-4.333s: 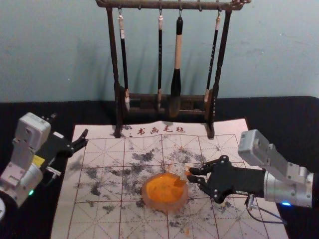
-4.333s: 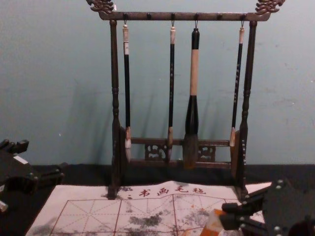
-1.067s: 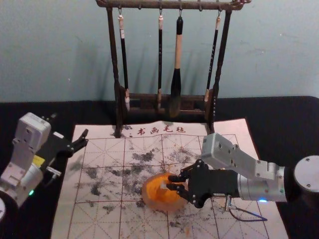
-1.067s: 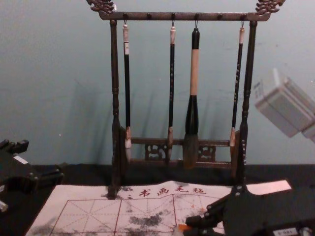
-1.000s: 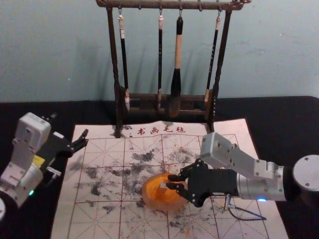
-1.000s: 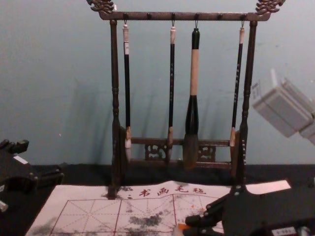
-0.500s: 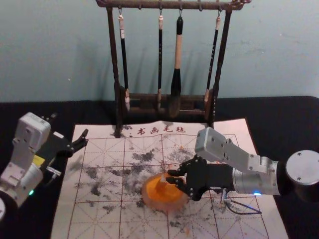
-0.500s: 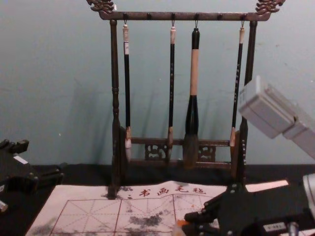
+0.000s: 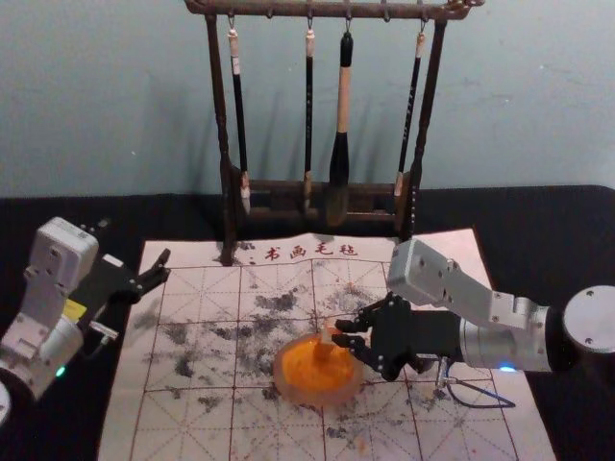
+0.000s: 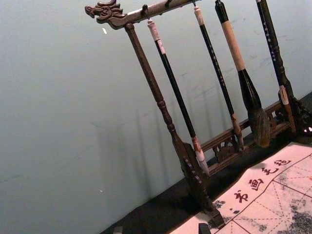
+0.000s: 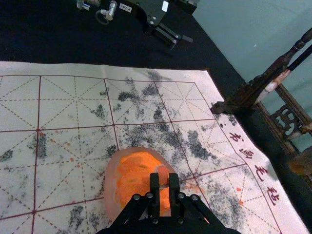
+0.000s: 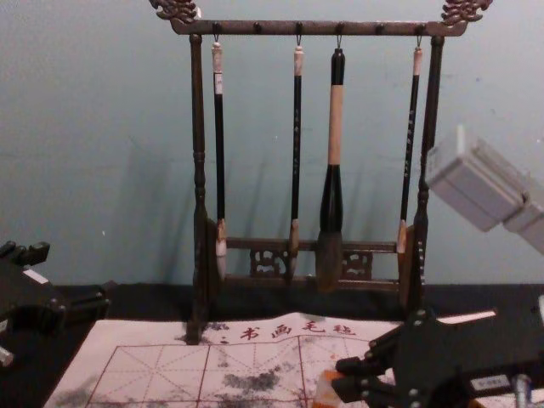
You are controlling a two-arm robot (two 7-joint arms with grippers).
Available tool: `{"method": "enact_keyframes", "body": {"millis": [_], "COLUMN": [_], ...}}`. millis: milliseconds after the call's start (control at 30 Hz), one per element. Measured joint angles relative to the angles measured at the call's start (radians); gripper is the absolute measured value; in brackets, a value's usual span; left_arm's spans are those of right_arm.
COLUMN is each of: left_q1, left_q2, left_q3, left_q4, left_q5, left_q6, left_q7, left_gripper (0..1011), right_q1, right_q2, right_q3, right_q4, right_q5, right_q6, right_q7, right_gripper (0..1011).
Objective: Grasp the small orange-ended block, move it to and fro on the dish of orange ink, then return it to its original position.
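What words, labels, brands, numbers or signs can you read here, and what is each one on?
"书画毛毡": in red along the writing mat's far edge.
Labels on the right gripper and left gripper: too small to read surely.
Slim brushes' handle markings: too small.

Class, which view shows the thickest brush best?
The chest view: the thickest brush shows large, from loop to bristles. The head view shows it whole, smaller; the left wrist view cuts its top; the right wrist view, nearly all of it.
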Motion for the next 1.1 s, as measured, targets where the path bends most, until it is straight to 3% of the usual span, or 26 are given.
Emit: {"method": "enact_keyframes", "body": {"millis": [667,1100], "left_q1": [0.000,0.000], "left_q2": [0.000,0.000], "left_q3": [0.000,0.000], "left_q4": [0.000,0.000], "left_q5": [0.000,0.000], "left_q6": [0.000,0.000], "left_q7": [0.000,0.000], "left_gripper": [1001,1001], "right_q1": [-0.058,-0.045], "right_q2": [0.061,0.046], "right_q3": [0.021,-0.003], "right_q4": [-0.088,-0.079], "right_q5": [0.032,0.021], "right_q6": [-0.002,-0.001], "right_q7": [0.017,0.025], "right_gripper": [82,82]}}
